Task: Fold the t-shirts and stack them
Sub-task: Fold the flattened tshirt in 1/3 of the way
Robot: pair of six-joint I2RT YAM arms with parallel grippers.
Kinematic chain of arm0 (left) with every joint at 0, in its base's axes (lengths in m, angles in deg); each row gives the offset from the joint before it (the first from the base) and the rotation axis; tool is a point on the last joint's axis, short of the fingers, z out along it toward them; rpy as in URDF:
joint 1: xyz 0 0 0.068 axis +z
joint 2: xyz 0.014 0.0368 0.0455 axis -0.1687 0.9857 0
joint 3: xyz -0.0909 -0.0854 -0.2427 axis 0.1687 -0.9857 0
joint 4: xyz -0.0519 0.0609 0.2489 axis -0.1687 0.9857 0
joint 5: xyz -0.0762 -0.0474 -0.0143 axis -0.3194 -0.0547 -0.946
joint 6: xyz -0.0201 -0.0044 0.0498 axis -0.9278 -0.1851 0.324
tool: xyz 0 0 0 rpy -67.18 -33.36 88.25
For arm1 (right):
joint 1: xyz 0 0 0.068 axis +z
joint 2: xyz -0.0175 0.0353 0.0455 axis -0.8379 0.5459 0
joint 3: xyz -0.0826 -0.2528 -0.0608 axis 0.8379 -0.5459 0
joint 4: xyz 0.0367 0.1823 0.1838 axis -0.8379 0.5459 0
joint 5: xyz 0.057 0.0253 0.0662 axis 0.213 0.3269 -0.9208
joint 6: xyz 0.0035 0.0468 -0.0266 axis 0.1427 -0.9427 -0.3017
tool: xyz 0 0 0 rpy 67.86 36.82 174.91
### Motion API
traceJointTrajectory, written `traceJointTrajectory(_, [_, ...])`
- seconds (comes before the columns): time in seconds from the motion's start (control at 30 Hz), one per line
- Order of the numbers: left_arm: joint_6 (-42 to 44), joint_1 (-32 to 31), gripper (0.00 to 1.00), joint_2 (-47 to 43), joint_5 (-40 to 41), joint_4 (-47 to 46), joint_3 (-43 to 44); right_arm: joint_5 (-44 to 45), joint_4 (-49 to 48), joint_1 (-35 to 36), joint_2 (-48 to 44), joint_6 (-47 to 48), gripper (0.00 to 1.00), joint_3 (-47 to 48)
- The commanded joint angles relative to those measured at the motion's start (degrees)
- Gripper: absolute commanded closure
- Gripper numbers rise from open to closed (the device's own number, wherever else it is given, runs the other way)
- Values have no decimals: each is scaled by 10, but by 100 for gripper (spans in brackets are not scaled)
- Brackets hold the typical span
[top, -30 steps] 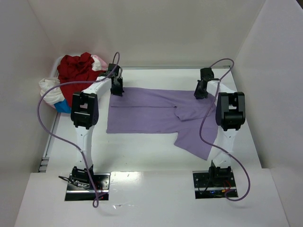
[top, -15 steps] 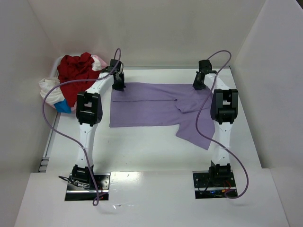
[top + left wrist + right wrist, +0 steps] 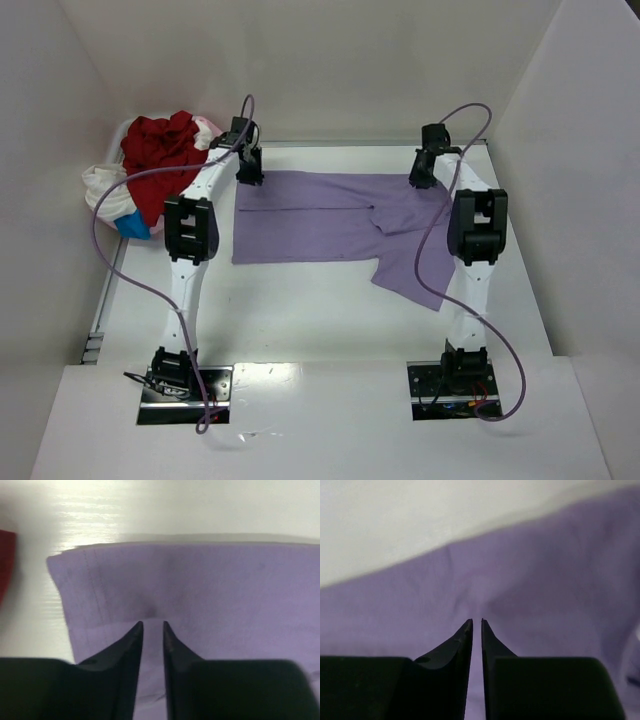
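Observation:
The lavender-purple t-shirt lies spread across the far half of the table, folded over, with one part trailing toward the near right. My left gripper is at its far left corner and shut on the cloth. In the left wrist view the narrow jaws pinch a ridge of the lavender cloth. My right gripper is at the far right corner, also shut on the cloth, its tips almost touching. The red t-shirt, white t-shirt and pale pink t-shirt lie heaped at the far left.
The heap also holds something blue. White walls close in the table at the back and on both sides. Purple cables loop over both arms. A strip of red cloth shows at the left edge of the left wrist view.
Both grippers have moved toward the back wall and dragged the lavender t-shirt with them. Its near edge and trailing part have slid farther from the arm bases, and the cloth lies flatter.

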Motion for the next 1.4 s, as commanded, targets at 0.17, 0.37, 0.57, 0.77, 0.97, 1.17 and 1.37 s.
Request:
traceJointTrajectory(0.17, [17, -24, 42, -239, -18, -44, -160, 8, -49, 0, -328, -10, 64, -194])
traceJointTrajectory(0.37, [-20, -35, 26, -396, -37, -110, -371, 8, -58, -40, -449, -51, 35, -367])
traceJointTrajectory(0.57, [-76, -35, 13, -490, -22, -142, -567, 13, -1, -45, -506, -98, 0, -471])
traceJointTrajectory(0.77, [-103, -16, 7, -545, -19, -154, -645, 32, 30, -50, -571, -172, 0, -559])
traceJointTrajectory(0.97, [-116, 23, 6, -561, -75, -194, -686, 31, 76, -76, -589, -215, 0, -590])
traceJointTrajectory(1.17, [-105, 50, 6, -549, -105, -205, -686, 5, 130, -100, -584, -278, 0, -561])
traceJointTrajectory(1.37, [-99, 68, 6, -538, -135, -217, -686, 5, 96, -100, -623, -338, 0, -652])
